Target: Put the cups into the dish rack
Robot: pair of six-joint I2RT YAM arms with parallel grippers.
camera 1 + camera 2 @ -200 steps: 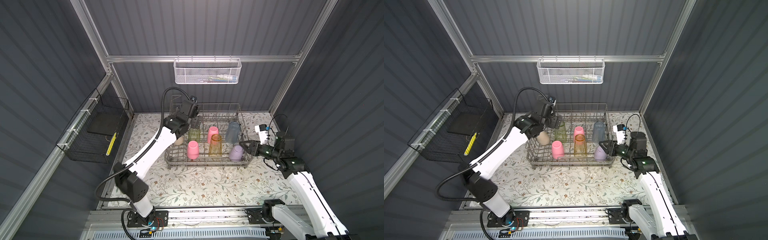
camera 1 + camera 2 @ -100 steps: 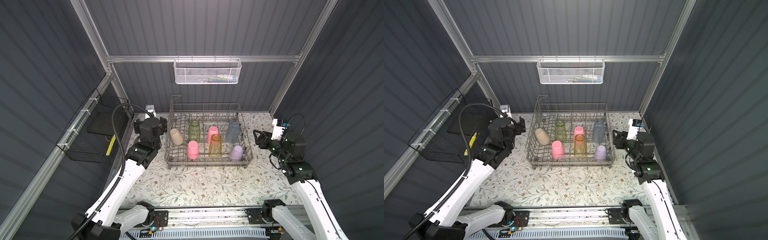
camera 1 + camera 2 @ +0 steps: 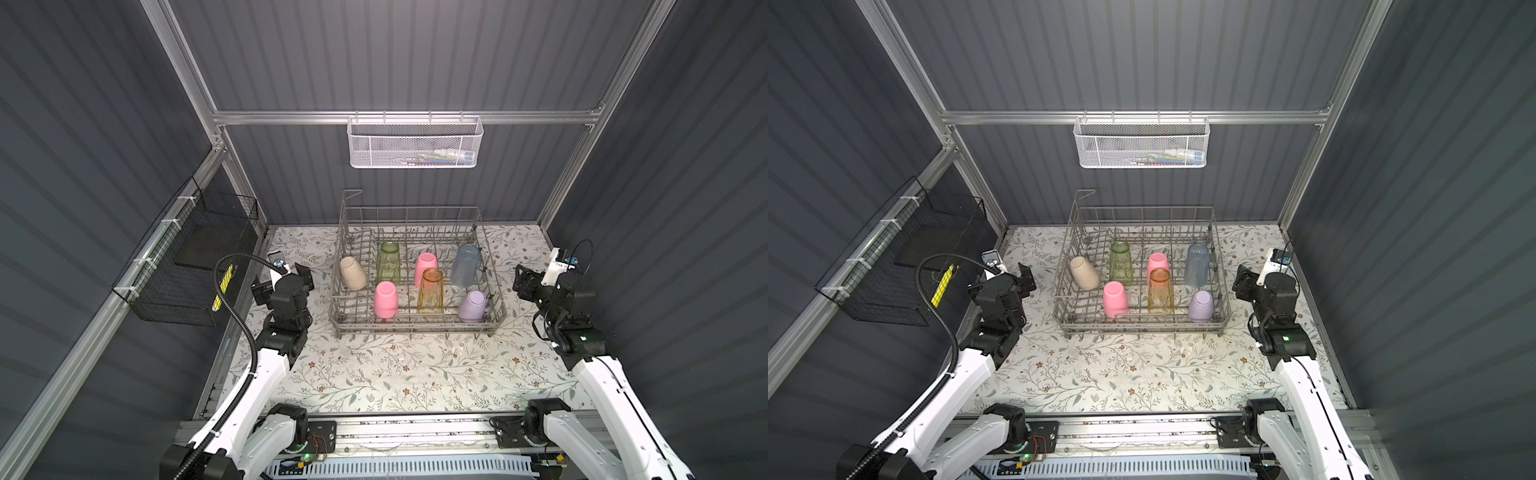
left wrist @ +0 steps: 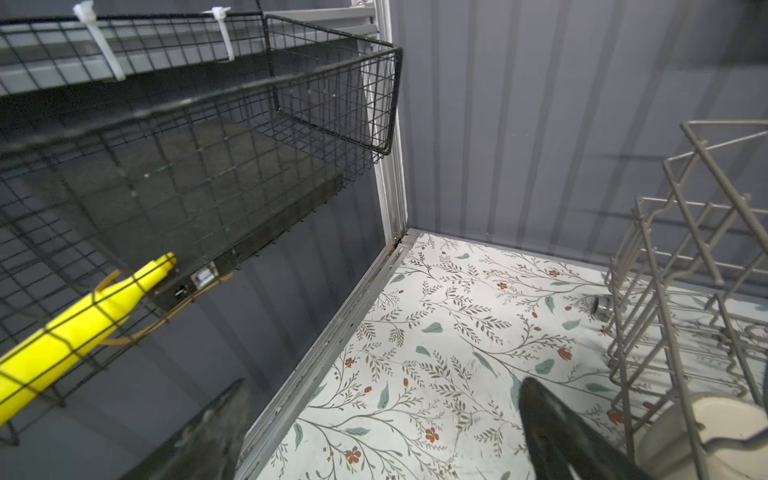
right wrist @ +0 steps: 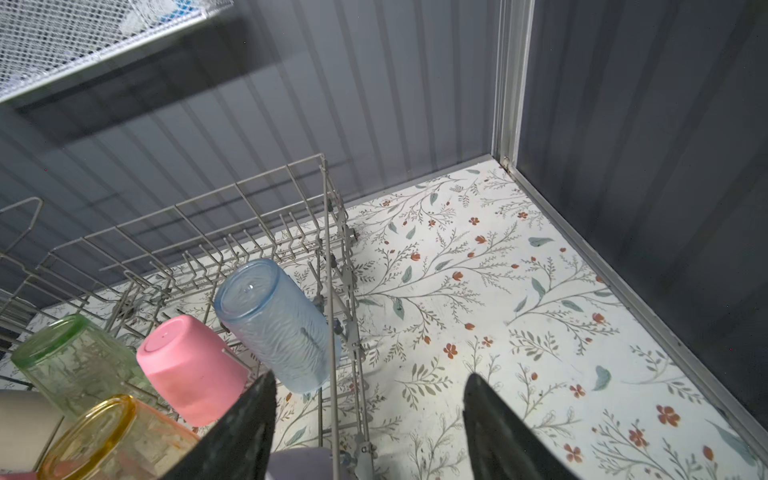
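In both top views the grey wire dish rack (image 3: 415, 328) (image 3: 1142, 326) holds several cups: beige (image 3: 352, 272) leaning at the left, ribbed green (image 3: 388, 257), pink (image 3: 426, 266), grey-blue (image 3: 466, 264), and in front pink (image 3: 385, 299), amber (image 3: 431, 289) and lilac (image 3: 473, 305). My left gripper (image 3: 279, 279) (image 4: 382, 386) hangs open and empty over the mat, left of the rack. On the rack's right side, clear of it, my right gripper (image 3: 524, 284) (image 5: 369, 378) is open with nothing held. The right wrist view shows the grey-blue cup (image 5: 276, 324) and the rack's side wires just ahead.
A white mesh basket (image 3: 414, 143) hangs on the back wall. A black wire basket (image 3: 187, 266) with a yellow item (image 4: 79, 324) is fixed to the left wall, close to my left gripper. The floral mat (image 3: 395, 374) runs in front of the rack.
My left arm has drawn back from over the rack to its left side, still open. My right gripper has pulled away from the lilac cup to the right and opened wider.
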